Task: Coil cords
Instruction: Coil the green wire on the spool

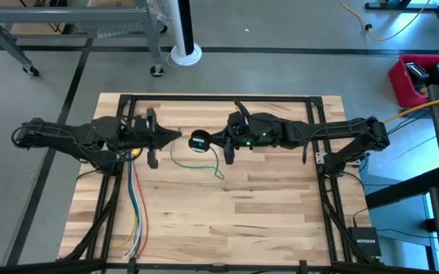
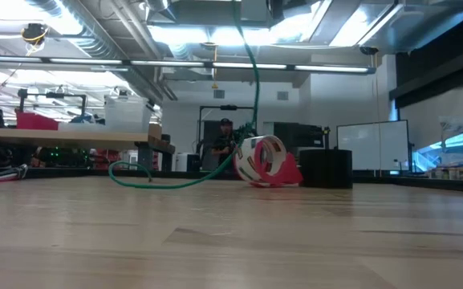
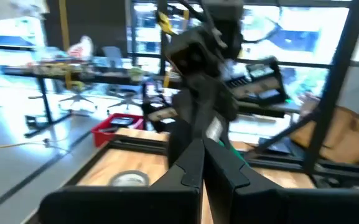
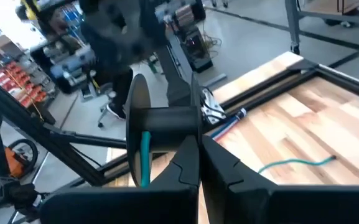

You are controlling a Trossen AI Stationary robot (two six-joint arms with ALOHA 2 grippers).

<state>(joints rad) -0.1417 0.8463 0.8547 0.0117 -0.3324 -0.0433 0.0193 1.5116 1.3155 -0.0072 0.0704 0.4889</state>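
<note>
Green cord (image 1: 204,164), pale striped wood table (image 1: 265,205), red bin (image 1: 411,82)

Readable text: "NETGEAR", in white letters
Stands on: small black box (image 1: 364,242) beside the worktop's corner, high view
Other views: no legible text

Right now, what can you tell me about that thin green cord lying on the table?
The green cord is thin and looks like flexible plastic-coated wire. It lies in loose curves on the wooden table, near the middle, not yet coiled. One end rises to a small black round spool, held up by the right gripper, which is shut. Its free end trails away across the wood.
</note>
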